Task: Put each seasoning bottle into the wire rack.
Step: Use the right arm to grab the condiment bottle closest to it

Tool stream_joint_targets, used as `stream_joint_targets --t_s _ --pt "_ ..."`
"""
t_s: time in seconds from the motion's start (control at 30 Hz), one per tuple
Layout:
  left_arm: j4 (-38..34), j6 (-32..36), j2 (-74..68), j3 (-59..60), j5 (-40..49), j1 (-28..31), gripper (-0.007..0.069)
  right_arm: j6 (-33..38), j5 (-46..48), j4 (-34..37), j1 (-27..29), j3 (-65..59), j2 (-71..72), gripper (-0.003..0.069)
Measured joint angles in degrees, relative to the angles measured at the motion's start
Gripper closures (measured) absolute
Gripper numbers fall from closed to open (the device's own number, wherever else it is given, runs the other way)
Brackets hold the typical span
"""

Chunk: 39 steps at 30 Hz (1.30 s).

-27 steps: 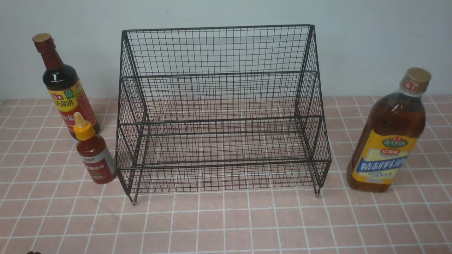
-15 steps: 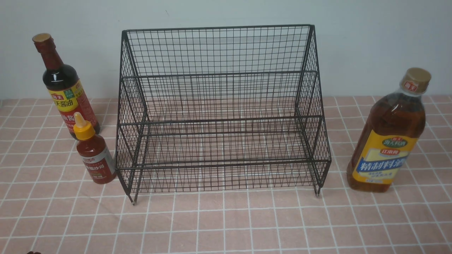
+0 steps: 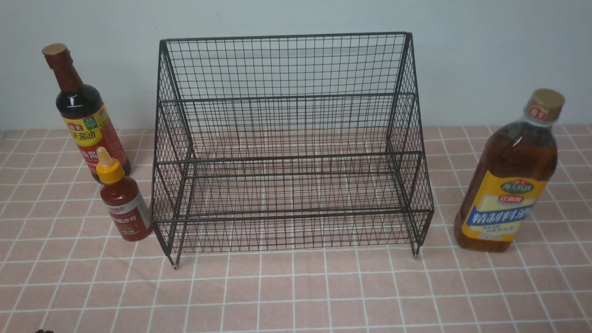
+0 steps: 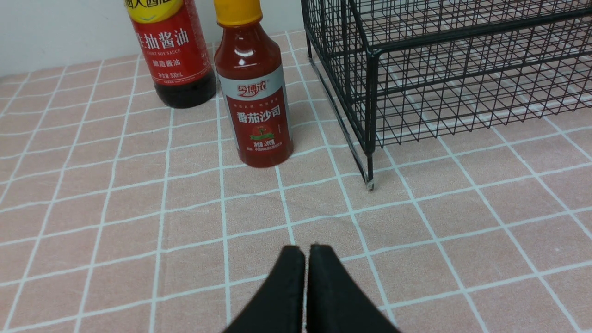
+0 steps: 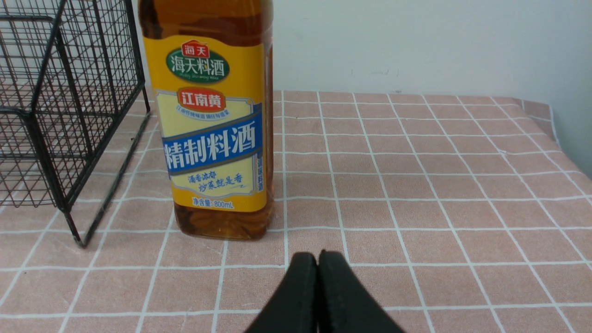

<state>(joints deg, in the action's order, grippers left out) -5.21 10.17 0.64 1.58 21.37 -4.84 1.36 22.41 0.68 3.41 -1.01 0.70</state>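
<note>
A large black wire-mesh two-tier rack (image 3: 286, 138) stands mid-way across the pink, white-gridded counter (image 3: 296, 296), with all three bottles upright outside it. At its left, a tall dark soy-sauce bottle with a red-yellow label (image 3: 85, 115) has its base in view behind a small red sauce bottle with a yellow nozzle cap (image 3: 125, 203). A large amber bottle with a yellow-blue label (image 3: 506, 185) stands apart at the right. Both wrist views cut off the bottle tops. The left fingers (image 4: 289, 273) are pressed together, empty, short of the red bottle. The right fingers (image 5: 303, 277) are likewise together before the amber one.
</note>
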Motion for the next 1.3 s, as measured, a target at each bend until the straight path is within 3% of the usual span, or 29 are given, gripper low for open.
stream_joint_targets --t_s 0.17,0.43,0.67,0.8,0.97,1.23,1.3 --pt "0.00 0.00 0.00 0.00 0.00 0.00 0.0631 -0.14 -1.87 0.71 0.00 -0.22 0.00 0.0668" --pt "0.00 0.00 0.00 0.00 0.00 0.00 0.0631 -2.85 -25.84 9.81 0.00 -0.64 0.00 0.0668" --pt "0.00 0.00 0.00 0.00 0.00 0.00 0.0631 -3.82 -29.99 12.40 0.00 -0.64 0.00 0.0668" --pt "0.00 0.00 0.00 0.00 0.00 0.00 0.0631 -12.28 -36.89 14.18 0.00 -0.64 -1.98 0.0668" --pt "0.00 0.00 0.00 0.00 0.00 0.00 0.0631 -21.57 -39.64 5.28 0.00 3.95 -13.73 0.0668" --pt "0.00 0.00 0.00 0.00 0.00 0.00 0.0631 -24.17 -46.58 -10.49 0.00 18.58 -39.67 0.0634" --pt "0.00 0.00 0.00 0.00 0.00 0.00 0.0631 -26.50 -50.58 -14.62 0.00 22.39 -47.77 0.0587"
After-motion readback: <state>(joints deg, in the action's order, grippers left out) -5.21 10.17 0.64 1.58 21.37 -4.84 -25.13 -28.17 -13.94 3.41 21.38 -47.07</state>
